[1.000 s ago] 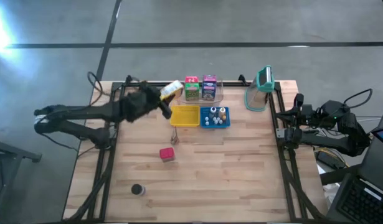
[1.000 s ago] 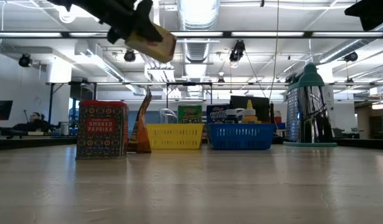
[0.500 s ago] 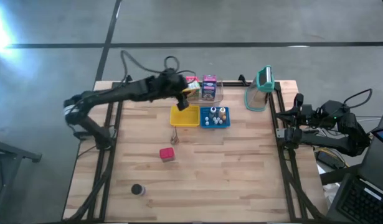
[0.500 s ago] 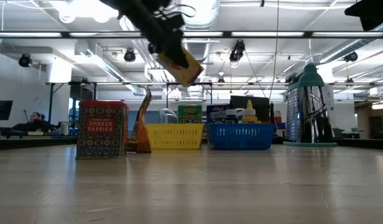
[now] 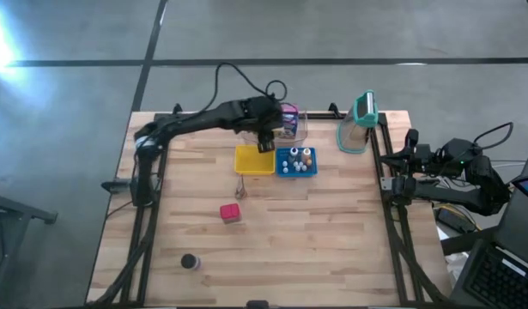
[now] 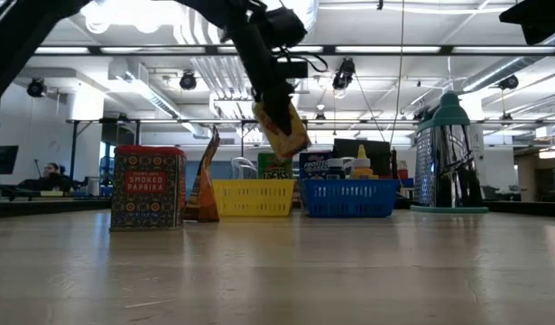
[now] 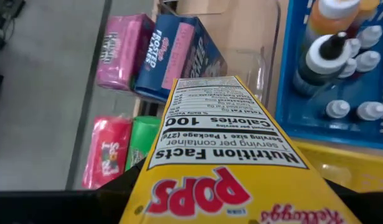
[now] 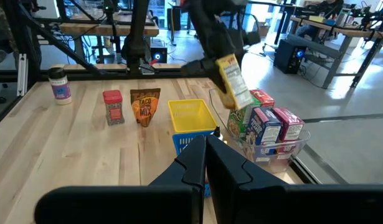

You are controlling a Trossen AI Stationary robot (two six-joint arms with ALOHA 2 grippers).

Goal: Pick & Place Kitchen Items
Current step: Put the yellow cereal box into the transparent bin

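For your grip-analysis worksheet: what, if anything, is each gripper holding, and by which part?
The left gripper holds a small yellow cereal carton by its upper end, hanging tilted above the baskets. The right gripper is shut on nothing.

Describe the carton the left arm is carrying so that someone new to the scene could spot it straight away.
Start at the yellow basket near the table's far edge. Above it hangs the left gripper, shut on a yellow Pops cereal carton. It is the only carton in the air, tilted; the others stand in the clear tray behind.
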